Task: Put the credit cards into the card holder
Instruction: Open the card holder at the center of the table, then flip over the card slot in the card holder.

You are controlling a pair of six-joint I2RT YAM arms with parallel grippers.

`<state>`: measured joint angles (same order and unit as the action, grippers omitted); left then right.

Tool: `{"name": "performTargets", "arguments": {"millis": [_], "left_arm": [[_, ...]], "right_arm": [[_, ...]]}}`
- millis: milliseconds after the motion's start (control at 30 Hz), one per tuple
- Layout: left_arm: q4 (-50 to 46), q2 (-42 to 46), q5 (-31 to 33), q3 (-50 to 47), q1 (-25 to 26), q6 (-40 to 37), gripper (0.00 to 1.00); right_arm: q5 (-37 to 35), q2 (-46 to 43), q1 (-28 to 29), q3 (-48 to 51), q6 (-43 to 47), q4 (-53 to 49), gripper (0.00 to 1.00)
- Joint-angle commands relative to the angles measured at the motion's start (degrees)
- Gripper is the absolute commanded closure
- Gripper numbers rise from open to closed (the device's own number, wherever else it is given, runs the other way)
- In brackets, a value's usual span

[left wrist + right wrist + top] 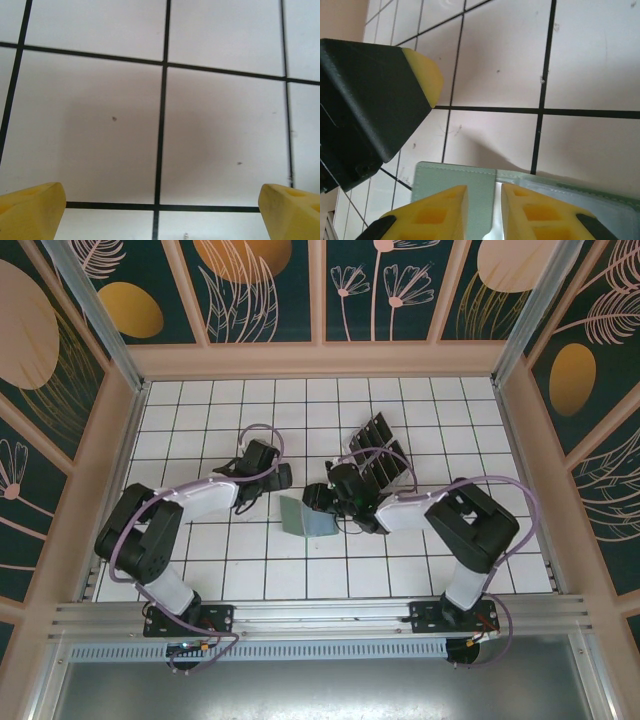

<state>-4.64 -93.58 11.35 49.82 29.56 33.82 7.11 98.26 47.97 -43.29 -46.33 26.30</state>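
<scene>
The sage-green card holder [303, 516] sits tilted at the middle of the tiled floor. My right gripper [318, 500] is partly open over it. In the right wrist view its yellow fingers [440, 212] stand apart over the card holder [455, 175], and a paler inner pocket shows to the right. The dark credit cards [378, 448] stand in a clear slotted tray behind the right gripper. To the left of the holder my left gripper [278, 477] hangs low over bare tiles, open [161, 196] with nothing between its fingers. One left fingertip [425, 75] shows close above the holder.
The clear slotted tray [392, 472] lies just behind my right wrist. Wooden walls [320, 360] ring the white tiled floor. An aluminium rail [320, 615] runs along the near edge by the arm bases. Bare tiles lie at the far left and near right.
</scene>
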Motion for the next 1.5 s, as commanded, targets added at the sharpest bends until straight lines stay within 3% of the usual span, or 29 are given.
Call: {"name": "performTargets", "arguments": {"millis": [0, 133, 500, 1000, 1467], "left_arm": [[-2.28, 3.58, -2.91, 2.03, -0.04, -1.0, 0.01], [-4.36, 7.11, -4.35, 1.15, 0.57, -0.27, 0.01], [-8.01, 16.43, -0.16, -9.02, 6.72, 6.44, 0.01], [-6.68, 9.88, 5.29, -14.4, 8.65, 9.72, 0.01], [-4.07, 6.04, 5.87, -14.49, 8.62, 9.53, 0.02]], "right_arm": [[-2.68, -5.31, 0.57, 0.04, 1.82, -2.81, 0.74], [-4.1, -8.92, 0.64, 0.84, 3.05, -7.89, 0.7], [-2.78, -11.88, 0.8, 1.88, 8.12, -15.06, 0.68], [-0.55, -6.61, 0.87, 3.34, 7.84, -12.31, 0.68], [-1.27, -5.5, 0.88, 5.66, 6.91, -12.16, 0.62]]}}
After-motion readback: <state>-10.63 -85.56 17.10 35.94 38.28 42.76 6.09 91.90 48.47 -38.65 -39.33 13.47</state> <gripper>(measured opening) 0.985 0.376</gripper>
